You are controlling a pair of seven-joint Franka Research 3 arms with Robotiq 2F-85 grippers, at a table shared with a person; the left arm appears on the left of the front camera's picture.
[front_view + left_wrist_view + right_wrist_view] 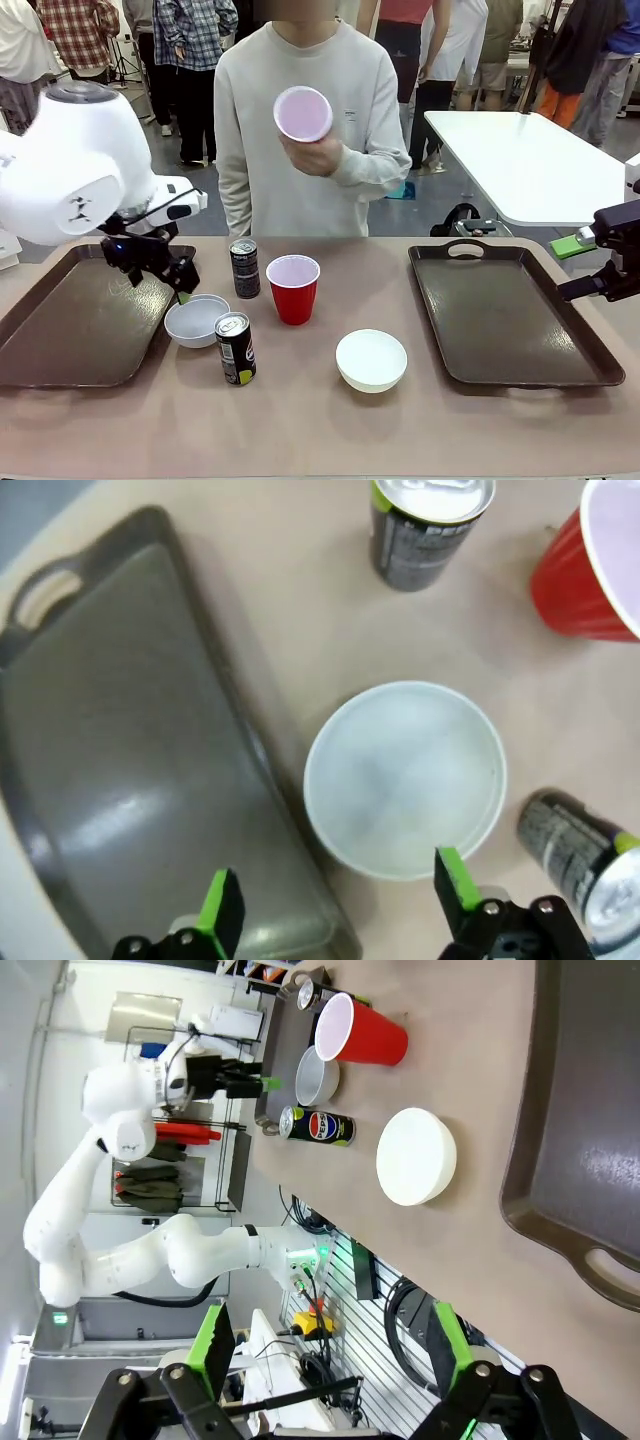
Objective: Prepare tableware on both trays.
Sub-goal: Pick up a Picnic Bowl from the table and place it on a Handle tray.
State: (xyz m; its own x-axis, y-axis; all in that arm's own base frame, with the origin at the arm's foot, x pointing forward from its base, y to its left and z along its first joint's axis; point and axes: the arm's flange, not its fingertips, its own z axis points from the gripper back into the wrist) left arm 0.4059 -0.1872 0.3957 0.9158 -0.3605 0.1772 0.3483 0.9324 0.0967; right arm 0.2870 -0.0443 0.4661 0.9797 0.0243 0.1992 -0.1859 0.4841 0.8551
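Note:
My left gripper [177,282] hangs open just above the left white bowl [196,320], beside the left tray [70,330]. In the left wrist view the fingers [221,908] straddle the bowl [405,778] and the tray rim [250,740], holding nothing. One can [244,268] stands behind the bowl, another can [236,348] in front. A red cup [293,288] stands mid-table, and a second white bowl [371,360] lies to its right. The person holds a second cup [303,113] up at chest height. My right gripper [580,268] is open at the right tray's [510,320] far right edge.
The right wrist view looks across the table past the open right gripper [330,1345] to the second bowl [417,1156], a can [318,1126], the red cup [362,1032] and the right tray [590,1110]. A white table [530,160] stands behind at right.

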